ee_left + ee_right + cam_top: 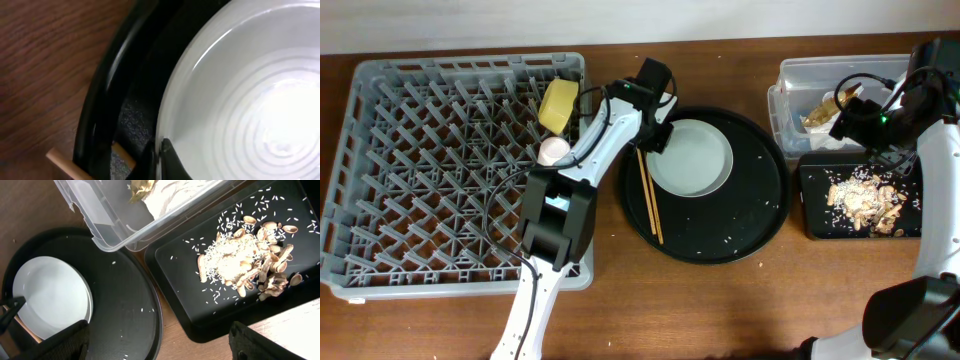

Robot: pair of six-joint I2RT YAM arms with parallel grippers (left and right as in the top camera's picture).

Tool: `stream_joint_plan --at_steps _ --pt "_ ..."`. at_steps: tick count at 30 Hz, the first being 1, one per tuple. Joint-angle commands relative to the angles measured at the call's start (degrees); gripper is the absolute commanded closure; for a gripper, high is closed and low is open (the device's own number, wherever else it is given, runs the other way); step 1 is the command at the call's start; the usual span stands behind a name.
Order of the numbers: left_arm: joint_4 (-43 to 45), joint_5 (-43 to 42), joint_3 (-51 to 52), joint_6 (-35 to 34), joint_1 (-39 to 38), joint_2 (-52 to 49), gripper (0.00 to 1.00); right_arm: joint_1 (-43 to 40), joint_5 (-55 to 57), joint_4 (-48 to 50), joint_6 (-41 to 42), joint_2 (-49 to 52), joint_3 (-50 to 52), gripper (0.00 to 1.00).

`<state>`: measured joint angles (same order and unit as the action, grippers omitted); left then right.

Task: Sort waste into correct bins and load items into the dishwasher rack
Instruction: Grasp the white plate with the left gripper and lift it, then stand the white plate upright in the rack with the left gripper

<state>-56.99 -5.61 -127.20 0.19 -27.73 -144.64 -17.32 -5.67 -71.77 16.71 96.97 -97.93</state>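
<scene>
The pale grey-green plate point(692, 157) lies in the round black tray point(760, 215). My left gripper point(655, 135) is shut on the plate's left rim; in the left wrist view one finger lies on the plate point(240, 100) and the gripper point(157, 160) pinches the rim. The chopsticks point(650, 195) lie left of the plate, and their ends show in the left wrist view point(65, 162). The yellow bowl point(558, 103) and pink cup point(553, 150) sit in the dishwasher rack point(410, 170). My right gripper point(860, 125) point(160, 345) is open and empty. The light-blue cup is mostly hidden by my left arm.
The clear tub point(790, 75) point(100, 220) holds white tissue and a golden wrapper point(820, 112). The shallow black tray point(810, 215) point(180, 290) in front of it holds rice and beige-brown scraps point(250, 260). Rice grains dot the round tray point(125, 315).
</scene>
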Motion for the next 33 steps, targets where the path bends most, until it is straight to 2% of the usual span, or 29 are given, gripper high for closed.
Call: stream_joint_plan --at_steps 1,5,9,12,13,14,15,16,21,23,28,31,33 --pt "-0.66 0.37 -0.57 0.46 -0.39 -1.49 0.99 0.07 0.09 -0.02 0.02 0.17 0.26 0.10" --pt "-5.99 -2.32 -9.55 0.52 -0.37 -1.49 0.99 0.04 0.09 0.00 0.02 0.17 0.26 0.10" --pt "-17.20 -2.32 -27.06 0.55 -0.35 -1.49 0.99 0.04 0.09 0.33 0.04 0.17 0.26 0.10" --pt "-25.40 -1.25 -43.89 1.16 0.90 -1.49 0.99 0.04 0.07 0.59 0.04 0.17 0.26 0.10" --pt "-28.81 3.54 -50.64 1.20 1.99 -1.49 0.99 0.04 0.07 0.63 0.04 0.17 0.26 0.10" --pt "-30.21 10.71 -52.63 1.53 2.93 -0.39 0.99 0.07 0.07 0.68 0.04 0.17 0.26 0.10" --pt "-30.91 16.31 -52.52 1.84 3.72 1.11 0.99 0.07 0.07 0.87 0.04 0.17 0.26 0.10" --pt "-32.35 26.88 -52.57 1.84 5.44 3.87 0.99 0.04 0.07 1.11 0.04 0.17 0.26 0.10" --pt "-35.93 53.42 -52.57 1.84 10.49 6.78 0.99 0.04 0.04 1.27 0.04 0.17 0.26 0.10" --pt "-34.56 55.93 -52.57 2.32 12.59 6.78 1.00 0.07 0.04 1.27 0.04 0.17 0.26 0.10" --pt "-31.36 55.98 -52.52 5.97 20.59 6.78 1.00 0.07 0.07 1.68 0.04 0.17 0.26 0.09" --pt "-31.23 50.31 -51.10 5.90 23.19 6.73 1.00 0.07 0.07 1.70 0.04 0.17 0.26 0.09" --pt "-29.94 49.42 -47.67 5.92 23.78 6.71 1.00 0.07 0.07 1.68 0.04 0.17 0.26 0.10"
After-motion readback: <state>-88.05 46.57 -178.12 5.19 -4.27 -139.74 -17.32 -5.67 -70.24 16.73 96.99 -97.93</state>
